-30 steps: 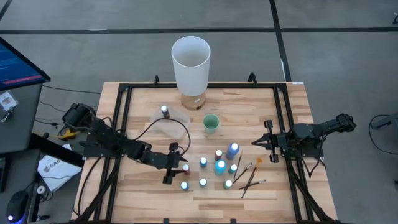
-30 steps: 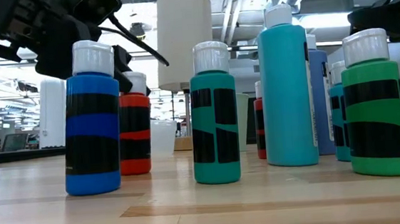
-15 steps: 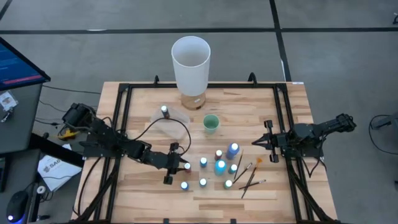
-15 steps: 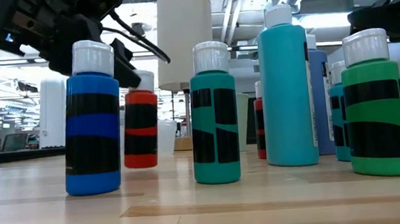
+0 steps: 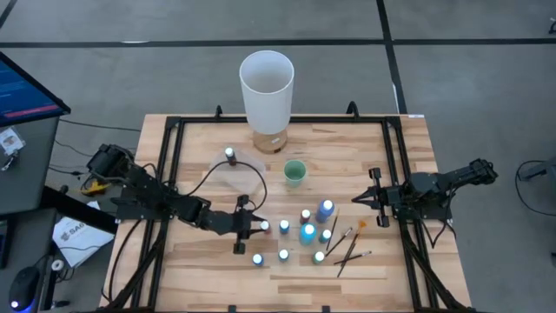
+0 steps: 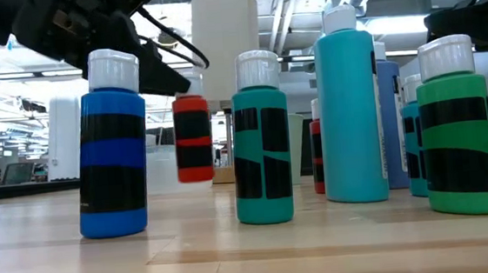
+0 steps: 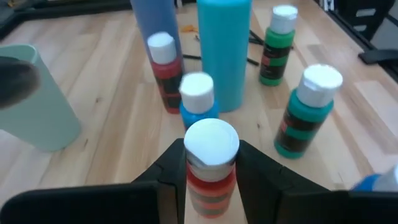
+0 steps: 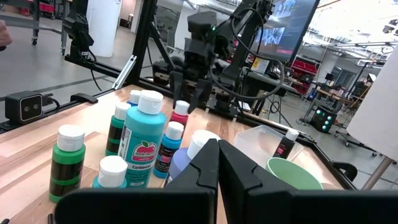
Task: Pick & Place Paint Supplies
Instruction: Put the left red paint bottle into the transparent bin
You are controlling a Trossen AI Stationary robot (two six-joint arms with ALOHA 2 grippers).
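My left gripper [image 5: 253,228] is shut on a small red paint bottle with a white cap [image 7: 211,168], which hangs above the table in the low view [image 6: 193,138]. Beside it stand more white-capped bottles: blue [image 6: 111,147], teal [image 6: 260,140], green [image 6: 457,128] and a tall teal one [image 6: 350,106]. All rest on their bases. Four thin brushes [image 5: 347,244] lie flat on the wood right of the bottles. My right gripper [image 5: 372,198] waits shut near the table's right side, touching nothing. My left gripper pinches the red bottle between its two fingers [image 7: 169,171], just below the white cap at the bottle's upper body [image 7: 211,163]. The fingers slant down from the table's left side. The bottle stays upright and is lifted clear of the table.
A tall white cylinder [image 5: 267,87] stands at the far middle, a small green cup [image 5: 295,172] in front of it. A clear container with a dark bottle [image 5: 231,157] sits left of the cup. A black frame [image 5: 170,174] rims the table.
My left gripper has risen and moved a little toward the table's right, carrying the red bottle. The bottle stood on the table a second ago and now hangs upright above it, closer to the teal bottle.
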